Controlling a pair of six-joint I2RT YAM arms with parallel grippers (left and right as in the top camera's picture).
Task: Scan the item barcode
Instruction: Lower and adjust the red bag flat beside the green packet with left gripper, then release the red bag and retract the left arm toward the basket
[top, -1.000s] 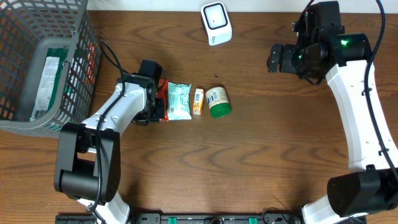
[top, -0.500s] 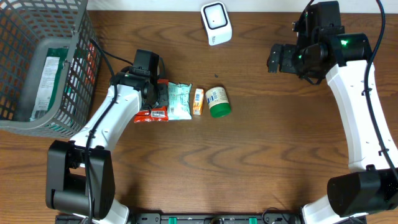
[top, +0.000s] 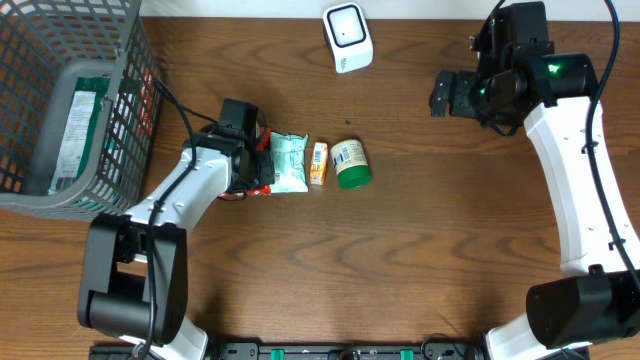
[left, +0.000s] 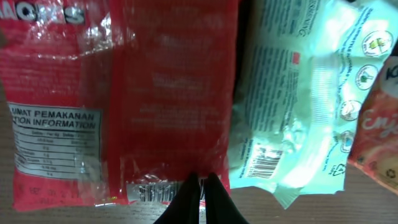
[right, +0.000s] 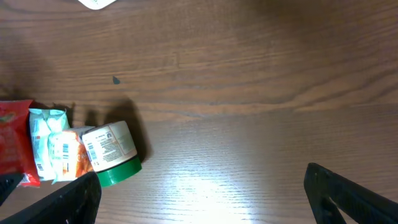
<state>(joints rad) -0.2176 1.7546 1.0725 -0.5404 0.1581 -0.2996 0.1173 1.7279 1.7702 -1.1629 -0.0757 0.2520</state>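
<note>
Left wrist, red packet (left: 124, 106) — seemingly in pincer (left: 200, 182)

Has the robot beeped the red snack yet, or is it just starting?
Just starting. Done: the left tool is pinched shut on the edge of the red packet. In hand: the packet seems to lie flat on the table beside the pale green packet, not yet lifted. Left: carrying it to the white scanner and showing its barcode. The right tool hangs open, holding nothing.
</note>
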